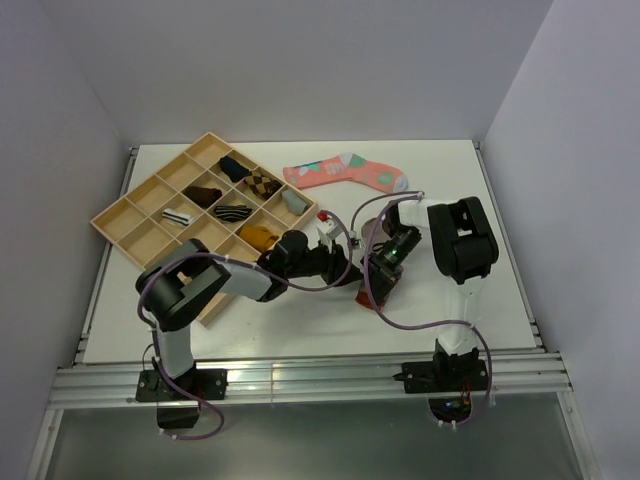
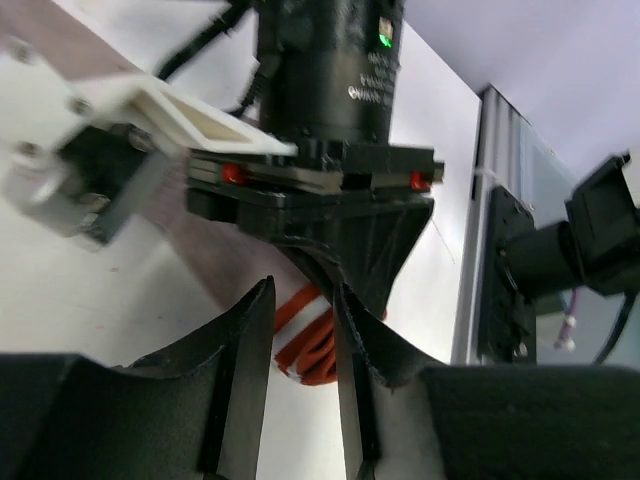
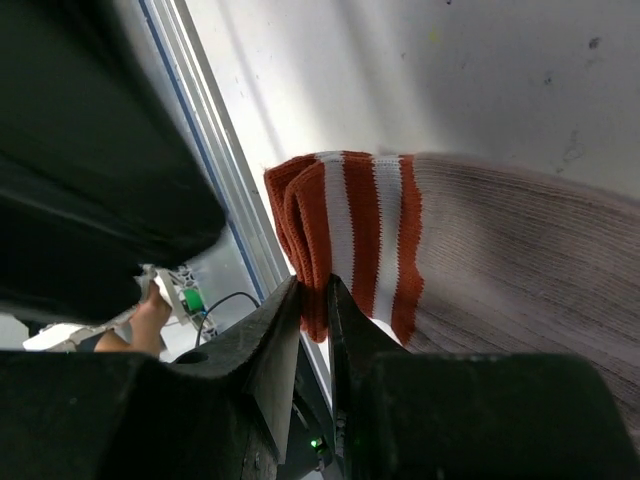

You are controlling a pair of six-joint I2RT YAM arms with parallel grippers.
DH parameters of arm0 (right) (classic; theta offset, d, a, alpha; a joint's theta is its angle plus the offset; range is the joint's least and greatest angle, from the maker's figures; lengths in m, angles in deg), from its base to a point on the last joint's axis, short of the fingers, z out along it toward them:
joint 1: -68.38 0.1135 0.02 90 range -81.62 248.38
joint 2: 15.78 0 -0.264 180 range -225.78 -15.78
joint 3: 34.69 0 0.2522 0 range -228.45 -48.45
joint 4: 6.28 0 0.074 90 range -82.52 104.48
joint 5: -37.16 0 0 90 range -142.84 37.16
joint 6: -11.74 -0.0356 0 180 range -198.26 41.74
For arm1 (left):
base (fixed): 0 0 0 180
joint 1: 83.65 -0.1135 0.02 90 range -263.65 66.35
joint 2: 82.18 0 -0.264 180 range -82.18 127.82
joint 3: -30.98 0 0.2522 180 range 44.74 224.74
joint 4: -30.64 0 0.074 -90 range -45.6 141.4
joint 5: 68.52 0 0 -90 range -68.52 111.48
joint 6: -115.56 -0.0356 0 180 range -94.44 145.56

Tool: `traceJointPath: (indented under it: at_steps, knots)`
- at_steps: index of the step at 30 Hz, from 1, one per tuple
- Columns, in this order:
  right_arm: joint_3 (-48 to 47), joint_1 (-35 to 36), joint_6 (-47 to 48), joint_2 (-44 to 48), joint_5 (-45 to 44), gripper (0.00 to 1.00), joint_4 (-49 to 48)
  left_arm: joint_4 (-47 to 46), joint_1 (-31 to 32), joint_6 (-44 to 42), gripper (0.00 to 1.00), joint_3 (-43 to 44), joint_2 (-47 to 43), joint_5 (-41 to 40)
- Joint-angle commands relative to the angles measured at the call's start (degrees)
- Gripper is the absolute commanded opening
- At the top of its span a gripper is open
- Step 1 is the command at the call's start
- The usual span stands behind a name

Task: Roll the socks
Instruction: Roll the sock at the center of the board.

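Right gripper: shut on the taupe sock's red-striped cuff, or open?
Open a little. The fingers of the right gripper stand around the edge of the red-and-white striped cuff of the taupe ribbed sock, a small gap between.

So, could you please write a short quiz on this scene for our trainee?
1. True or false: the coral-pink sock lies outside the wooden tray.
2. Which part of the taupe sock does the right end effector have between its fingers? A toe; B red-striped cuff; C heel.
3. Fill in: the tray sits on the table's far ____ side.
Key: 1 true; 2 B; 3 left.
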Motion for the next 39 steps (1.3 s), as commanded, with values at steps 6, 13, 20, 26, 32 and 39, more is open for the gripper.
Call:
traceJointPath:
  at_steps: [6,13,20,26,32,39]
  knots:
    - [-1.5,-1.0,-0.8,-1.0,0.5,0.23,0.8,-10.1,1.2,3.7,0.35,2.3,6.2,9.8]
    - [-1.5,-1.5,-1.3,-1.1,0.5,0.23,0.6,-11.8,1.5,5.1,0.40,3.9,9.9,12.7]
    - [-1.7,-2.1,-1.6,-1.0,0.3,0.23,0.7,-10.4,1.7,4.7,0.43,4.7,11.4,13.2]
    - [-1.5,-2.2,-0.9,-0.7,-0.2,0.22,0.9,-9.0,1.7,3.7,0.43,5.1,12.4,12.7]
    - [-1.3,-2.4,-0.9,-0.7,-0.2,0.22,0.8,-7.8,1.7,3.4,0.43,6.1,13.5,12.6]
    - [-2.0,-2.9,-2.1,-0.7,-0.1,0.22,0.6,-6.4,1.7,2.7,0.43,5.6,13.2,13.4]
